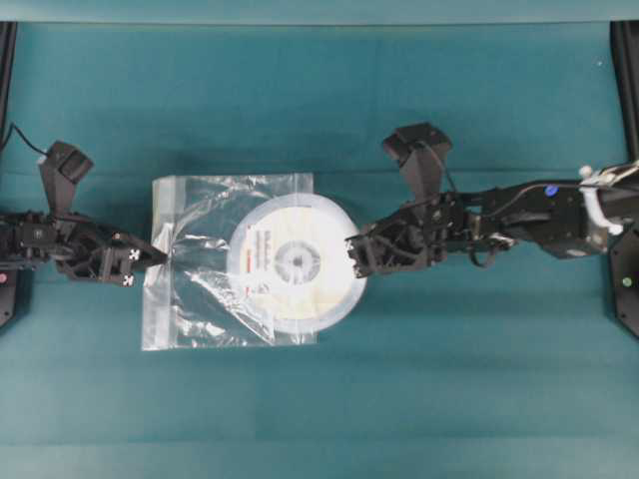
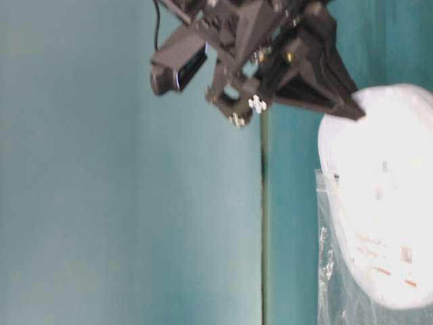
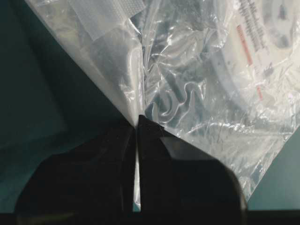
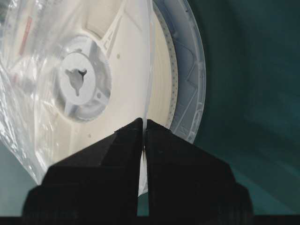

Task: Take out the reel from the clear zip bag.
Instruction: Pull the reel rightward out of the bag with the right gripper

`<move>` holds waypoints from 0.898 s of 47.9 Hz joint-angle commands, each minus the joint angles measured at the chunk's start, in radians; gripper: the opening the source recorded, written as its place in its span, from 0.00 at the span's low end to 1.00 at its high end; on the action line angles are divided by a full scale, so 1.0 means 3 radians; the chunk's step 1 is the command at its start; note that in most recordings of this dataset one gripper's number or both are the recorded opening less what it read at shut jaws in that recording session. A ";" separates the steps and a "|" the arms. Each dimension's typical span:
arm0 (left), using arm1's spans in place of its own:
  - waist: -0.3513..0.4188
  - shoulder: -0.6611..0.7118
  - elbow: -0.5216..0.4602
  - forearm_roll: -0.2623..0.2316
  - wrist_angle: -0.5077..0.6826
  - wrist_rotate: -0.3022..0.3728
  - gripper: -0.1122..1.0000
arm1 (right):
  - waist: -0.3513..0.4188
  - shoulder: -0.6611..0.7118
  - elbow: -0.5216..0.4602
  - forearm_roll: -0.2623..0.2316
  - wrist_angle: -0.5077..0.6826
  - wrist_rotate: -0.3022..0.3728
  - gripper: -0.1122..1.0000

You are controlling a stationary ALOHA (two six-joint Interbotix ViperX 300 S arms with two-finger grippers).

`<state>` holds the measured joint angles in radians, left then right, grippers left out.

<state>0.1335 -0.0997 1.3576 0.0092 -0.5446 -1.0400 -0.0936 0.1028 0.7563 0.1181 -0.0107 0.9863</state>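
The reel (image 1: 297,261) is a flat white disc with a grey hub and a red-marked label; it sticks halfway out of the right side of the clear zip bag (image 1: 205,284). My right gripper (image 1: 352,254) is shut on the reel's right rim; the right wrist view shows the rim (image 4: 149,70) pinched between the jaws (image 4: 143,123). My left gripper (image 1: 163,254) is shut on the bag's left edge, with the crinkled plastic (image 3: 154,70) pinched at the fingertips (image 3: 137,125). The table-level view shows the reel (image 2: 385,223) and the right gripper (image 2: 355,112).
The teal table (image 1: 319,399) lies all round the bag. The left arm's camera mount (image 1: 65,165) and the right arm's camera mount (image 1: 417,145) rise above the arms. A dark frame post (image 1: 627,120) stands at the right edge.
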 commanded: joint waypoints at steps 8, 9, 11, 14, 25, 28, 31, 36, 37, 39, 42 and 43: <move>-0.0010 0.0020 -0.0051 0.0005 0.0026 0.0010 0.10 | -0.0015 -0.0261 0.0194 -0.0005 -0.0005 0.0020 0.13; -0.0010 0.0026 -0.0051 0.0005 0.0026 0.0010 0.10 | -0.0020 -0.0276 0.0215 -0.0010 -0.0005 0.0020 0.13; -0.0005 0.0031 -0.0061 0.0005 0.0026 0.0010 0.10 | -0.0026 -0.0307 0.0261 -0.0005 -0.0005 0.0026 0.13; -0.0010 0.0036 -0.0072 0.0005 0.0036 0.0010 0.10 | -0.0036 -0.0358 0.0327 0.0000 -0.0005 0.0026 0.13; -0.0010 0.0041 -0.0092 0.0005 0.0087 0.0015 0.10 | -0.0082 -0.0578 0.0568 0.0005 -0.0005 0.0031 0.13; -0.0010 0.0041 -0.0092 0.0010 0.0087 0.0015 0.10 | -0.0087 -0.0629 0.0629 0.0000 -0.0005 0.0031 0.13; -0.0005 0.0041 -0.0092 0.0010 0.0087 0.0015 0.10 | -0.0087 -0.0675 0.0685 0.0005 -0.0005 0.0031 0.13; -0.0010 0.0041 -0.0092 0.0005 0.0082 0.0015 0.10 | -0.0092 -0.0747 0.0772 0.0005 0.0036 0.0036 0.13; -0.0010 0.0041 -0.0087 0.0010 0.0087 0.0015 0.10 | -0.0092 -0.0752 0.0782 0.0005 0.0046 0.0041 0.13; -0.0005 0.0041 -0.0092 0.0005 0.0082 0.0015 0.10 | -0.0102 -0.0777 0.0813 0.0005 0.0066 0.0051 0.13; -0.0010 0.0041 -0.0092 0.0005 0.0087 0.0015 0.10 | -0.0107 -0.0813 0.0859 0.0005 0.0087 0.0066 0.13; -0.0005 0.0041 -0.0092 0.0010 0.0087 0.0015 0.10 | -0.0107 -0.0828 0.0874 0.0005 0.0097 0.0072 0.13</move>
<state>0.1335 -0.0936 1.3361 0.0092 -0.5216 -1.0385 -0.1227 -0.1181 1.0124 0.1181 0.0138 0.9971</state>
